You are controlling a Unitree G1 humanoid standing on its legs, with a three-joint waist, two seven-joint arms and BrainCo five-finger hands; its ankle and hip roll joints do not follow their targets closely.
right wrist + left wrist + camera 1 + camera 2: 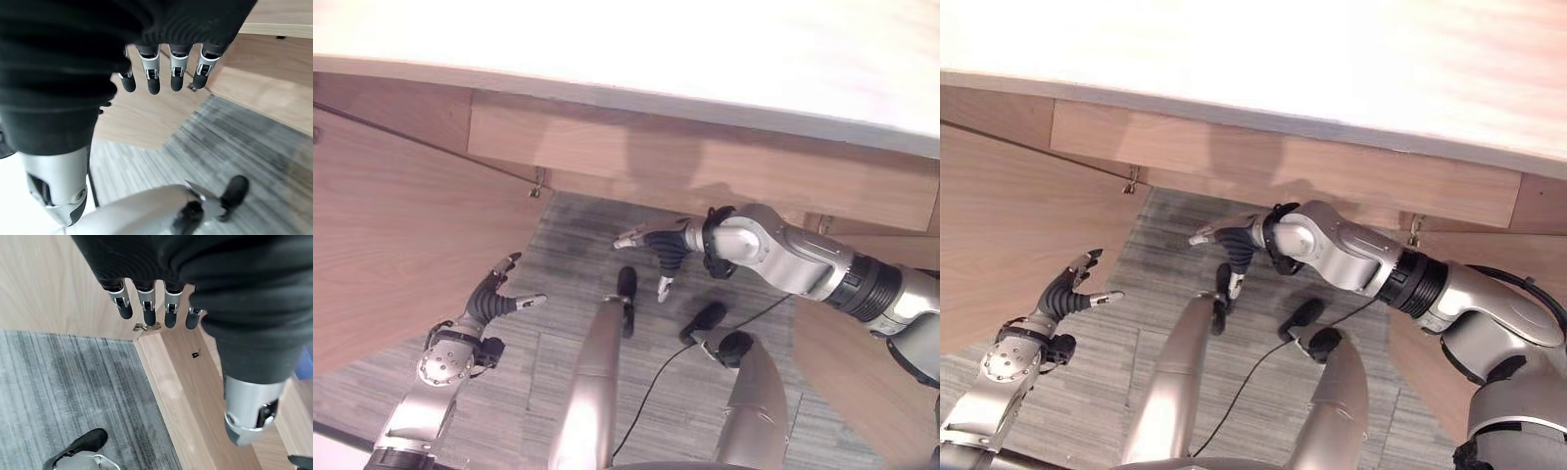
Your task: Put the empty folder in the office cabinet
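Note:
A wooden office cabinet stands under a light wood top. Its left door is swung wide open, and a right door is open too. My left hand hovers close to the left door's inner edge, fingers straight and spread, holding nothing. My right hand reaches in low at the middle of the cabinet opening, over the floor. Its fingers are relaxed and nothing is in them.
A metal hinge sits where the left door meets the cabinet frame; another hinge shows on the right side. Grey striped carpet covers the floor in front of the cabinet and between the doors.

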